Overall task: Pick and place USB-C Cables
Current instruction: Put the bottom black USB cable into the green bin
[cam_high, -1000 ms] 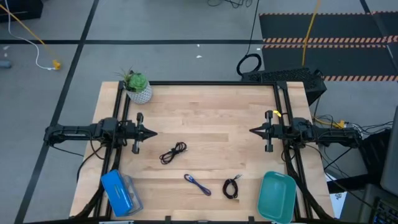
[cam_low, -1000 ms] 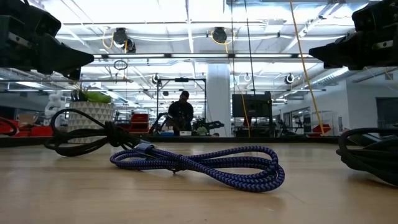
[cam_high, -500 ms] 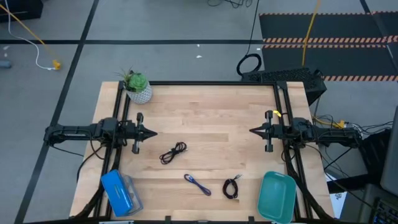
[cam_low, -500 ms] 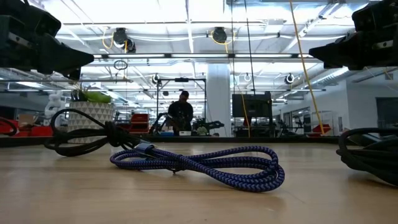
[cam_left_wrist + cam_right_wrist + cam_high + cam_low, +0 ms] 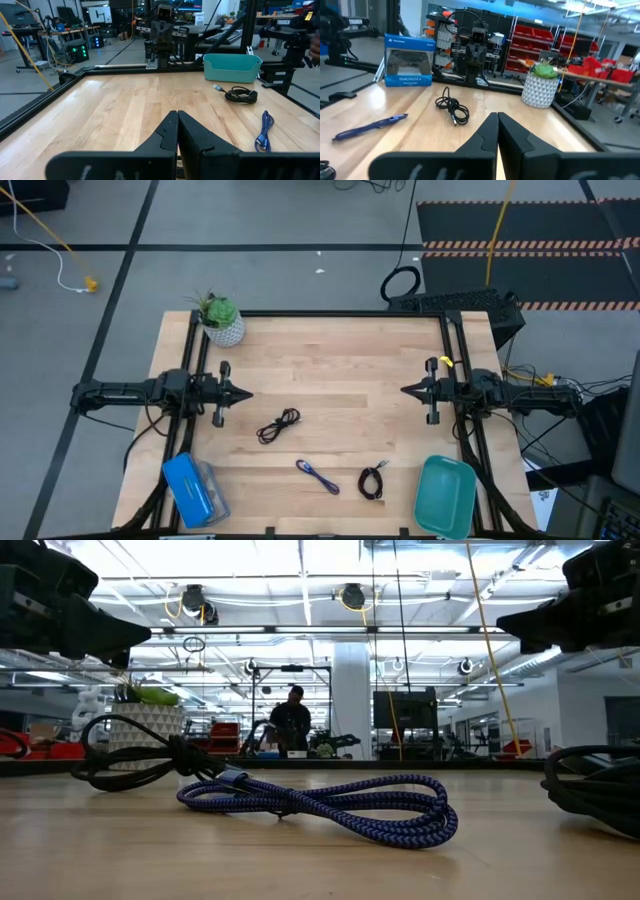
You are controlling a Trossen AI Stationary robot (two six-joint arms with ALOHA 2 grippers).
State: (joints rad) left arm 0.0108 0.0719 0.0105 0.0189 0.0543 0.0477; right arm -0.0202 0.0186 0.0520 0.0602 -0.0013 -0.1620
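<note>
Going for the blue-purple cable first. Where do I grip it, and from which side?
Grip the blue-purple cable at mid-bundle, where its strands run together, coming straight down from above. It lies flat on the table as a long narrow bundle running diagonally, so set the fingers across its short width. The right gripper, probably nearer, is shut; open it first.

- Table (image 5: 330, 370): pale blond wood grain, black edge rails.
- Tray (image 5: 446, 496): plain teal, at the table's near right corner.
- Box (image 5: 190, 490): bright blue with a clear window, at the near left corner.
- Plant (image 5: 220, 311): green leaves; pot (image 5: 540, 91) white with a grey triangle pattern, at the far left corner.
- Braided cable (image 5: 330, 808): blue-purple weave flecked black, near the middle of the table's front.
- Two cables (image 5: 278, 425) (image 5: 372, 481): black.
</note>
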